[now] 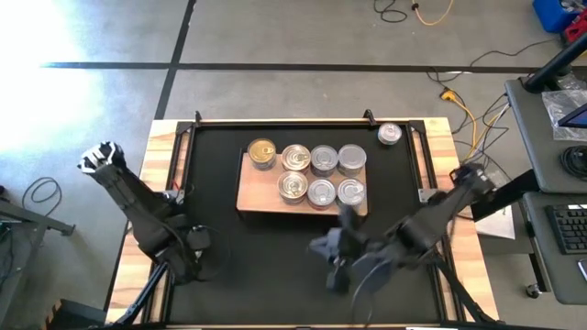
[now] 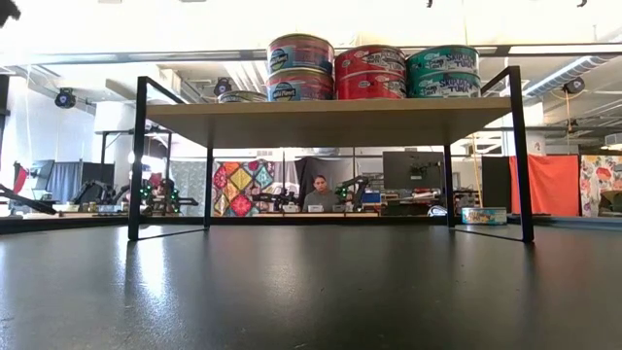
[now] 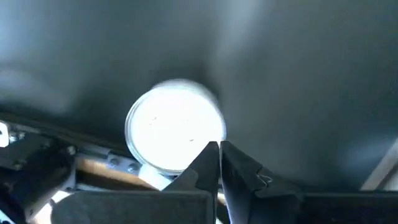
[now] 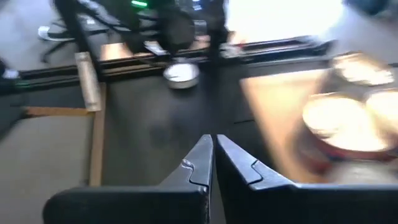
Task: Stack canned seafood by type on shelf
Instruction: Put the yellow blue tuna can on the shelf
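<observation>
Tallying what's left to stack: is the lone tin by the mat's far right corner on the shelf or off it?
Off. The lone tin sits upright on the mat, apart from the shelf.

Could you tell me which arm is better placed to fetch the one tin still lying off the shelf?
Right, probably. The loose tin lies on the black mat at its far right corner, beside the shelf. The right gripper, shut and empty, shares that side; the left gripper, also shut, is across the mat.
</observation>
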